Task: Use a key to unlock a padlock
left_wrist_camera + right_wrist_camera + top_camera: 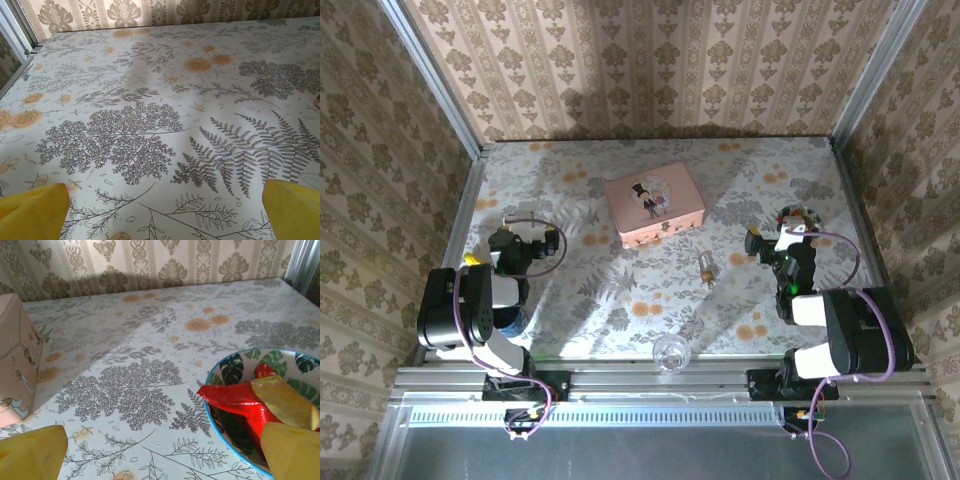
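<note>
Padlock (706,266) looks tiny, likely light and slippery; pinch its brass body. Left gripper (165,212) and right gripper (165,452) gape wide, empty.

Padlock (706,267) too small: shackle state unreadable. Pink box (15,360) cut off by left edge; bowl (231,371) by right edge.

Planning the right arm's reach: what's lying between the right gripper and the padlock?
Nothing. In the top view the stretch is bare floral tablecloth, from the open right gripper across to the padlock.
</note>
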You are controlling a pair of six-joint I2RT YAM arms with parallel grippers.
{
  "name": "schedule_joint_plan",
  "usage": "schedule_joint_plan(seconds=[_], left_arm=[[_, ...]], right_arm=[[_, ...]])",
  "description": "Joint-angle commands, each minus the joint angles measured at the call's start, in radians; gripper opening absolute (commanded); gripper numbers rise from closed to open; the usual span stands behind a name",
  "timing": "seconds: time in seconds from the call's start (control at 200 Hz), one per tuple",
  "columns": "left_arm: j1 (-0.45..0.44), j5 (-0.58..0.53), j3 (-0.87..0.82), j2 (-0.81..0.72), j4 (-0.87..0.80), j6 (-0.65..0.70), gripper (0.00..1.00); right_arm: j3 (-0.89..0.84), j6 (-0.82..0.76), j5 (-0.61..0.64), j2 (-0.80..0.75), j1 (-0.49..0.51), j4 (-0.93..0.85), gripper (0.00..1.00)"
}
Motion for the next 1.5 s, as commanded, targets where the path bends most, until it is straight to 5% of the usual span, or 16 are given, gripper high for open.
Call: schedule_joint_plan(seconds=[0.0,0.315,0.825,1.005,1.495], left_arm=[[-0.005,-0.017,0.020,-0.014,-0.024,0.013,1.00],[-0.006,-0.019,0.021,-0.013,-0.024,0.014,1.00],[-0.006,-0.020,0.020,-0.014,-0.022,0.016,1.00],[-0.008,-0.022,0.021,-0.013,-0.023,0.016,1.00],[-0.013,-0.029,0.024,-0.014,-0.030,0.020,1.00]], right_arm=[[0.015,0.020,-0.034,0.085,-0.020,0.135,1.00],[0.202,-0.039,-0.116,0.090,-0.001,-0.213,1.00],[0.188,-0.094,-0.280,0.092,-0.008,-0.181,1.00],[0.208,-0.033,0.015,0.094,0.032,-0.219,1.00],[0.207,-0.037,0.023,0.091,0.038,-0.221,1.00]])
